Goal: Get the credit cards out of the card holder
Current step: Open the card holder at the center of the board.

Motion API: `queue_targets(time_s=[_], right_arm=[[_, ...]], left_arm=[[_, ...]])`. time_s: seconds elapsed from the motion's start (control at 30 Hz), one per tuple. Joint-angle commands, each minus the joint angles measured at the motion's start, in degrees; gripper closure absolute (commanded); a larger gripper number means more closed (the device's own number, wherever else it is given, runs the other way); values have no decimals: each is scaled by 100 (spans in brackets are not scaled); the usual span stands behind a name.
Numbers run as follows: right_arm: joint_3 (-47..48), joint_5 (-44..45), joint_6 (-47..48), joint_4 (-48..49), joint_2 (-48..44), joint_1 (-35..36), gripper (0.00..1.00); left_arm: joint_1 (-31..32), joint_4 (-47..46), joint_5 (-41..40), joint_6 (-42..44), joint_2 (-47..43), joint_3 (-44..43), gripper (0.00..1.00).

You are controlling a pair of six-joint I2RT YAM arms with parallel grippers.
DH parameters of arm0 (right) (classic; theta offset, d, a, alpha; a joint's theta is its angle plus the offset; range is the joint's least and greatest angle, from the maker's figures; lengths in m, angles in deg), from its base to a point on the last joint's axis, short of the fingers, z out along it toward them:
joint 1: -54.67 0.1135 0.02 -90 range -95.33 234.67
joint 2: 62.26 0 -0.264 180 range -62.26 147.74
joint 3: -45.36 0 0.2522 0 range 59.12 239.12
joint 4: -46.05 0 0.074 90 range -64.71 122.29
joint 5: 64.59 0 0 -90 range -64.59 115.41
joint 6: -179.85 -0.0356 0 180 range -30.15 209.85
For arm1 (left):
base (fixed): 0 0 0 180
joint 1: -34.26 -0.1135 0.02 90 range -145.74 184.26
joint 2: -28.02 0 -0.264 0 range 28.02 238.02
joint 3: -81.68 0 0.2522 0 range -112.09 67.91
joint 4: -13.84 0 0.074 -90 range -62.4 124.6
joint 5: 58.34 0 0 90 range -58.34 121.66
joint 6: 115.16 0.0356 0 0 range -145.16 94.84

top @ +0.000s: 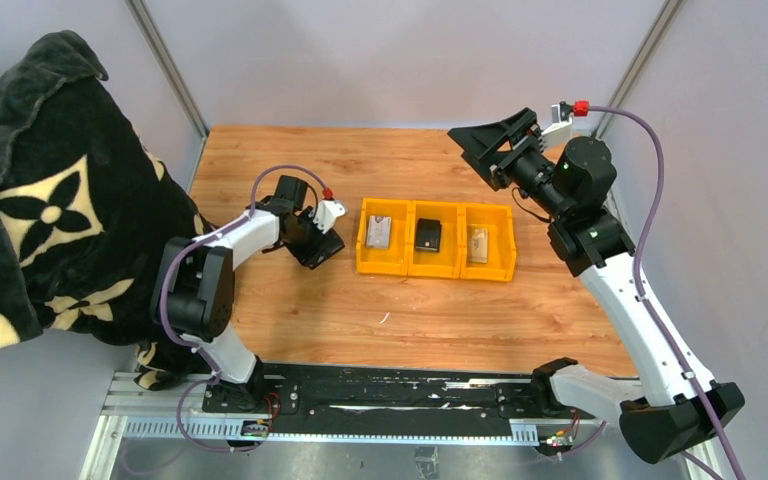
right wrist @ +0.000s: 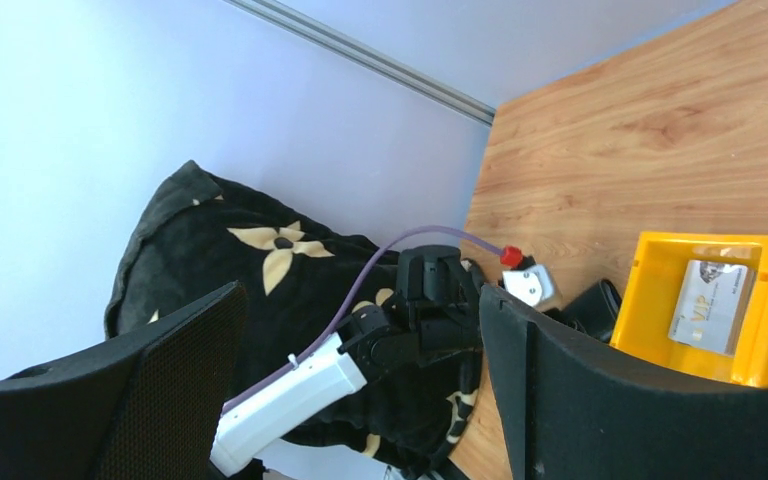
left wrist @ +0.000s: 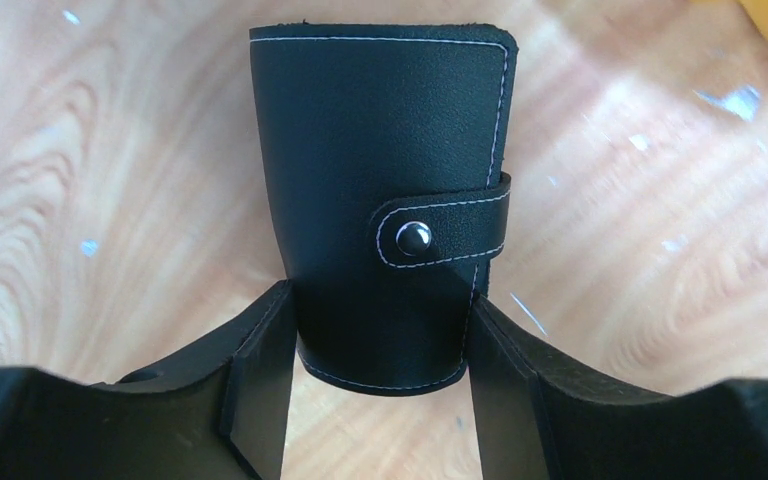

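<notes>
The card holder (left wrist: 380, 130) is a black stitched wallet, its strap tab (left wrist: 445, 228) snapped shut. My left gripper (left wrist: 380, 308) is shut on its near end, one finger on each long side, low over the wood. In the top view my left gripper (top: 317, 246) sits left of the bins and covers the holder. A silvery card (top: 380, 232) lies in the left bin and also shows in the right wrist view (right wrist: 712, 305). A tan card (top: 478, 244) lies in the right bin. My right gripper (top: 478, 150) (right wrist: 360, 300) is open, empty and raised high at the back right.
Three joined yellow bins (top: 436, 268) stand mid-table; the middle one holds a small squarish black block (top: 428, 236). A black blanket with cream flowers (top: 40, 200) hangs at the left edge beside the left arm. Grey walls close in the table.
</notes>
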Motion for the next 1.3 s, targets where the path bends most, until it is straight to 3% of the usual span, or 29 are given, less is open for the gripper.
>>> queue_targets(time_s=[0.0, 0.17, 0.27, 0.3, 0.37, 0.57, 0.7, 0.77, 0.83, 0.87, 0.97, 1.13, 1.27], right_arm=[[98, 12, -73, 327, -130, -56, 11], [-26, -6, -20, 393, -311, -106, 10], [-97, 144, 36, 559, -450, -106, 10], [-87, 105, 44, 700, -423, -106, 10], [-28, 25, 13, 826, -313, -123, 10], [-303, -358, -158, 1511, -388, -486, 10], [-292, -716, -274, 1700, -238, -660, 10], [-409, -775, -432, 1989, -194, -694, 10], [-568, -809, -511, 2337, -188, -710, 10], [-581, -842, -516, 2375, -176, -725, 10], [-477, -1166, -493, 2459, -50, -780, 9], [-756, -1048, -972, 3566, 157, -775, 9], [-634, -1381, -1174, 3538, 334, -779, 9]], left_arm=[[37, 761, 449, 252, -568, 163, 100], [37, 1451, 656, 476, -964, 140, 100], [37, 1036, 488, 424, -976, 320, 100], [37, 693, 409, 323, -872, 332, 96], [37, 562, 326, 230, -492, -22, 78], [-73, 574, 184, 59, 560, -1045, 50], [-93, 421, 330, 272, 742, -935, 44], [-127, 541, 549, 437, 784, -938, 50], [-130, 706, 575, 494, 839, -1002, 66], [-130, 821, 523, 467, 836, -1033, 79], [-200, 980, 386, 481, 472, -839, 93], [-280, 1554, 509, 573, -742, -674, 99], [-259, 2211, 849, 459, -1355, -782, 99]])
